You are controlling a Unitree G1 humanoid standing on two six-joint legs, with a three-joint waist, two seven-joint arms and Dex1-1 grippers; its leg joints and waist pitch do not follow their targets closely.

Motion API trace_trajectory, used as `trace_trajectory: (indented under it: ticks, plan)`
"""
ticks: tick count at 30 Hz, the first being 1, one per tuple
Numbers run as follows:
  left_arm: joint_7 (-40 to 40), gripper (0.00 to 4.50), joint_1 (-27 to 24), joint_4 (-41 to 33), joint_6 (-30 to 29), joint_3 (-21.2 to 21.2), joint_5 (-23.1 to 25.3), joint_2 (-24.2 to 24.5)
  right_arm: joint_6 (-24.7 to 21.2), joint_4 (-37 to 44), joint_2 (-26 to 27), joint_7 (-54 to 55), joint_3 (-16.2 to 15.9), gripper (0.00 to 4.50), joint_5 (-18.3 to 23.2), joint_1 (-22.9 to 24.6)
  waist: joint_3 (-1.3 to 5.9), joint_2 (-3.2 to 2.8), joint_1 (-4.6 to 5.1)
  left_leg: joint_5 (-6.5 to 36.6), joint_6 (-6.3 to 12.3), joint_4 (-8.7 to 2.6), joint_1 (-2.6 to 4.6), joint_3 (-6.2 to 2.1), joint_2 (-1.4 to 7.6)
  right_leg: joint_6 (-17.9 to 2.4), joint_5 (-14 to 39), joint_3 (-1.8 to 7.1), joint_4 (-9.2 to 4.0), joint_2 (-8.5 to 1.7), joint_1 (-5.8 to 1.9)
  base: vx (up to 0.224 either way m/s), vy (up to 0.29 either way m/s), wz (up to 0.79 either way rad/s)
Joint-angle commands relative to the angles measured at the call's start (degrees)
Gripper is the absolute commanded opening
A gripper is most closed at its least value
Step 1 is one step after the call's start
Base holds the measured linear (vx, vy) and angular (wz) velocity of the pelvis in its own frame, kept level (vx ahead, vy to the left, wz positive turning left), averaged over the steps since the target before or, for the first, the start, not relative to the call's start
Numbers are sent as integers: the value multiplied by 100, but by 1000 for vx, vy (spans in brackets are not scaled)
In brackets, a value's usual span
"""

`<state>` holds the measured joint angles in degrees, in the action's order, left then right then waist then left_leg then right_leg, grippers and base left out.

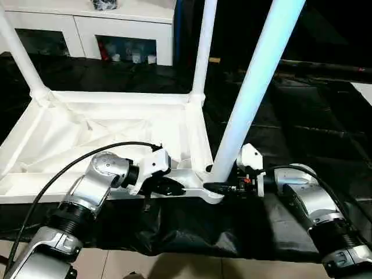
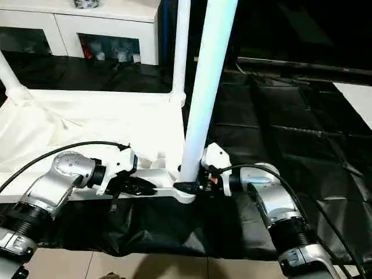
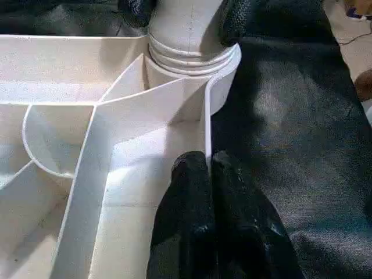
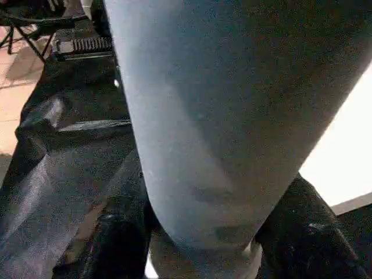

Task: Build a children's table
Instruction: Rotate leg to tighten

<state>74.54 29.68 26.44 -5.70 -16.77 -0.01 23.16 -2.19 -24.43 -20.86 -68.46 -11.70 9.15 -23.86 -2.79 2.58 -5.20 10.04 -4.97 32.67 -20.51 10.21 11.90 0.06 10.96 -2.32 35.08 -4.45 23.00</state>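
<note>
The white children's table (image 1: 104,131) lies upside down on black cloth, three legs (image 1: 256,87) standing in corner sockets.

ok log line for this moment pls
stage: third leg in near corner socket | right gripper: around leg base | left gripper: shut, on tabletop rim | two legs already upright

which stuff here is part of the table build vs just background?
Job:
- table top, upside down
- near corner leg, right gripper around its base
- two far legs
- left gripper, shut, at the rim

Background:
- black cloth
- white cabinet
</note>
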Motion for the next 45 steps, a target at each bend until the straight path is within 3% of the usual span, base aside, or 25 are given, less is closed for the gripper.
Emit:
trace_trajectory:
  ticks: [1,2,3,9,10,12,13,14,16,19,21,23,24,25,29,31,36,37,40,43,45]
  plan:
    - [-523,0,6,-42,112,116,-43,-240,-67,31,148,44,-216,201,-21,193,320,-11,13,1366,160,-360,58,7,126,-1214,1237,194,-434,-293,-239,0,0,0]
    - [-698,0,5,-37,105,134,13,-280,-58,-21,241,206,-164,200,-23,196,314,58,22,1403,164,-362,47,9,124,-1181,1341,191,-445,-291,-246,0,0,0]
    - [-780,0,5,-32,100,142,40,-298,-52,-48,284,285,-140,200,-25,194,299,14,5,1520,128,-380,62,-2,130,-1118,1607,196,-470,-310,-228,0,0,0]
    - [-1744,0,44,-66,-355,172,281,-718,-113,-631,915,1777,81,199,-352,57,282,12,55,1774,-56,-408,66,-33,114,-863,2265,189,-533,-318,-194,0,0,0]
    - [-1853,0,56,-80,-424,166,304,-794,-164,-737,1026,2049,117,199,-406,20,282,-6,73,1792,-78,-415,61,-39,113,-849,2300,192,-536,-318,-191,0,0,0]
    - [-2261,0,158,-30,-625,176,369,-1104,-296,-1068,1378,2826,230,198,-513,-143,286,17,125,1845,-134,-426,30,-61,96,-736,2510,170,-544,-314,-221,0,0,0]
    - [-2433,0,202,-4,-689,177,400,-1241,-370,-1207,1529,3171,285,198,-555,-221,286,-10,149,1896,-150,-412,68,-54,95,-727,2571,185,-568,-319,-171,0,0,0]
    - [-2653,0,273,53,-774,153,430,-1461,-430,-1481,1761,3707,356,198,-651,-397,277,2,201,1956,-170,-411,77,-59,84,-730,2676,178,-580,-309,-154,0,0,0]
    - [-2737,0,313,97,-804,107,456,-1582,-428,-1619,1899,3905,352,198,-694,-510,300,-30,220,1914,-166,-402,65,-69,70,-710,2635,174,-579,-310,-171,0,0,0]
    - [-2871,0,400,220,-771,-22,561,-1770,-428,-1843,2219,4178,421,198,-640,-768,298,-10,227,1932,-52,-395,58,-50,65,-729,2452,180,-588,-288,-159,0,0,0]
    - [-2882,0,406,220,-767,-41,603,-1800,-395,-1896,2305,4202,432,198,-644,-840,311,-33,213,1825,-18,-398,45,-44,77,-766,2194,186,-567,-287,-174,0,0,0]
    - [-2791,0,416,182,-730,-38,592,-1776,-367,-1943,2361,4096,476,253,-578,-924,317,-36,224,1798,-14,-405,29,-47,77,-811,2065,179,-547,-282,-194,0,0,0]
    - [-2730,0,413,150,-704,-32,586,-1751,-368,-1964,2378,4030,519,267,-537,-959,322,41,227,1765,10,-398,23,-35,78,-808,2033,178,-550,-279,-197,0,0,0]
    - [-2649,0,400,113,-679,-21,561,-1717,-395,-1958,2375,3941,546,269,-496,-976,317,16,208,1733,40,-400,36,-39,82,-834,2021,184,-534,-294,-187,0,0,0]
    - [-2167,0,262,-31,-357,-11,350,-1467,-284,-1930,2137,3584,420,310,-593,-978,324,19,211,1672,68,-401,14,-32,88,-865,1874,189,-526,-299,-201,0,0,0]
    - [-1876,0,168,-107,-283,53,212,-1296,-156,-1784,1871,3096,274,322,-628,-885,332,-24,194,1570,89,-391,26,-25,89,-954,1656,193,-504,-301,-208,0,0,0]
    - [-1628,0,175,56,-97,175,212,-979,-145,-1361,1316,2031,128,322,-505,-656,345,-35,154,1338,214,-370,15,-5,90,-1057,1186,193,-467,-279,-256,0,0,0]
    - [-1564,0,185,95,-41,208,208,-914,-150,-1267,1193,1815,81,322,-518,-594,347,-54,143,1216,258,-364,21,0,103,-1168,933,196,-435,-281,-252,0,0,0]
    - [-1477,0,234,220,55,265,225,-767,-113,-1040,924,1307,-31,322,-503,-431,346,-48,136,1226,267,-360,25,6,103,-1217,888,190,-429,-275,-258,0,0,0]
    - [-1188,0,281,296,171,298,173,-540,-180,-700,604,643,-161,322,-384,-230,338,-1,106,1280,302,-364,27,9,111,-1190,1047,194,-444,-288,-259,0,0,0]
    - [-1123,0,286,300,194,302,158,-508,-207,-646,562,538,-174,322,-356,-205,333,-18,76,1288,296,-367,37,7,118,-1170,1139,194,-444,-292,-249,0,0,0]
